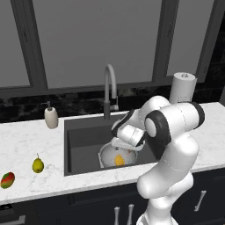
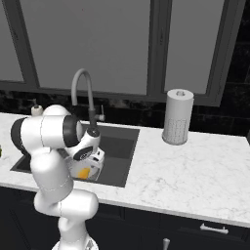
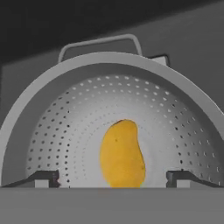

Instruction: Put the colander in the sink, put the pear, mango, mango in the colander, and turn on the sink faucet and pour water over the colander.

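The silvery perforated colander (image 1: pixel 107 153) (image 3: pixel 109 61) stands in the dark sink (image 1: pixel 83 140) (image 2: pixel 119 146). An orange-yellow mango (image 1: pixel 119 160) (image 2: pixel 84 173) (image 3: pixel 122 155) lies at its bottom. My gripper (image 3: pixel 113 179) hangs just above the colander, open. Its fingertips (image 3: pixel 46 178) stand well clear of the mango on both sides. The pear (image 1: pixel 38 165) and the red and green mango (image 1: pixel 7 179) lie on the counter left of the sink. Behind the basin rises the faucet (image 1: pixel 109 83) (image 2: pixel 83 88), with no water running.
A white soap pump bottle (image 1: pixel 51 117) stands at the sink's back left corner. A paper towel roll (image 1: pixel 182 87) (image 2: pixel 177 117) stands on the counter to the right. My arm arches over the sink's right half.
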